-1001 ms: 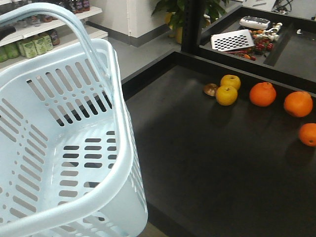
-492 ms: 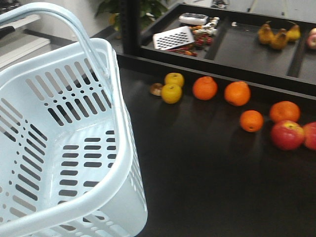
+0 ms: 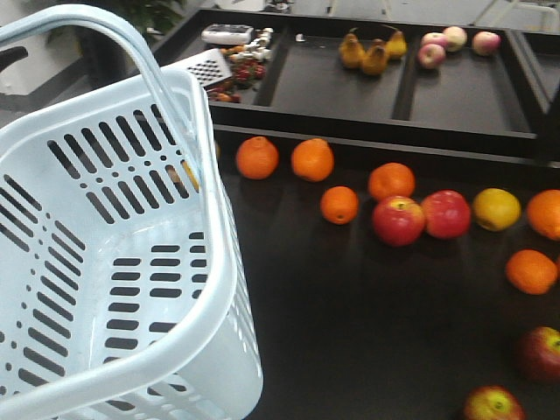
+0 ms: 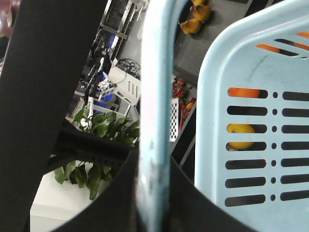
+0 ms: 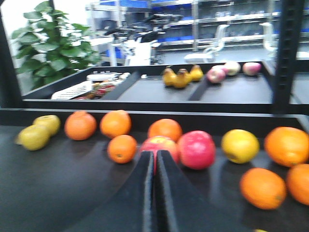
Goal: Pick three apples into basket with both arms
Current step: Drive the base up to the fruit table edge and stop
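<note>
The whole rig has swung right along the black counter [image 3: 367, 350] in the last second. The yellow fruit [image 4: 240, 135] has slipped behind the basket [image 3: 219, 289] and apples have come into sight. Two dark red apples [image 3: 541, 353] lie near the counter's front right corner; I can't make out a third. The basket is empty and hangs over the counter's left edge, with its handle [image 4: 154, 96] clamped in the left gripper [image 4: 154, 212]. The right gripper [image 5: 155, 162] has its jaws pressed together on nothing and points at the brighter apples [image 5: 195, 149] mid-counter. No apple is picked yet; the targets look only now within reach.
</note>
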### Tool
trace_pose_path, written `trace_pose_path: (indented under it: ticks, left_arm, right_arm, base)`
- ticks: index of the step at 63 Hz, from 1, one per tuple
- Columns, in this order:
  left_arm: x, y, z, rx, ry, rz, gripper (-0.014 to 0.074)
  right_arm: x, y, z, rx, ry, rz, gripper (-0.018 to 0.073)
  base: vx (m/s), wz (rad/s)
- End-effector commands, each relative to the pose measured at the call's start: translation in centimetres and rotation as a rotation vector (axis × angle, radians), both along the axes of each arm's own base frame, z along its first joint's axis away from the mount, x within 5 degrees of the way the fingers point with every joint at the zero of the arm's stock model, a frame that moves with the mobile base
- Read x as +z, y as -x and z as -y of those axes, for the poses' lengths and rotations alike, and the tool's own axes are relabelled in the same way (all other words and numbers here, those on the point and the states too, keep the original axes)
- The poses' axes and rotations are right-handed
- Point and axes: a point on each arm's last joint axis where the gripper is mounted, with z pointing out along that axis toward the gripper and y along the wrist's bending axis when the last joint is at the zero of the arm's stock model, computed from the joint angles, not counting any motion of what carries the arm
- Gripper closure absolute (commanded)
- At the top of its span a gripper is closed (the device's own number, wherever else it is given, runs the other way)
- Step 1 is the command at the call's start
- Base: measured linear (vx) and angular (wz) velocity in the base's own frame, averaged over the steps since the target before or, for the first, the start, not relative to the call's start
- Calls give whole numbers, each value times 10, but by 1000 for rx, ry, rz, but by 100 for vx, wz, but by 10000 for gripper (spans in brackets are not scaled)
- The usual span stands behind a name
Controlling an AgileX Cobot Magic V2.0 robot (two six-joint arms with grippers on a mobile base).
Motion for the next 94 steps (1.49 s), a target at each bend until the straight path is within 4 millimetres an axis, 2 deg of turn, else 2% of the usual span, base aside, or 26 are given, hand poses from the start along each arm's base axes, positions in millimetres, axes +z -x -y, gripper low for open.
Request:
trace_pose_path:
  ticks: [1,42,94]
  left_arm:
    - [17,5,-2,-32,55,91,603]
    - [17,5,-2,-32,55,91,603]
    - [17,5,-2,-32,55,91,603]
  right_arm:
    - [2,0,0,-1,11,59,568]
    - [2,0,0,-1,11,59,568]
    - [2,0,0,-1,11,59,568]
  base:
    - [5,-41]
    - [4,-30]
    - [0,-3]
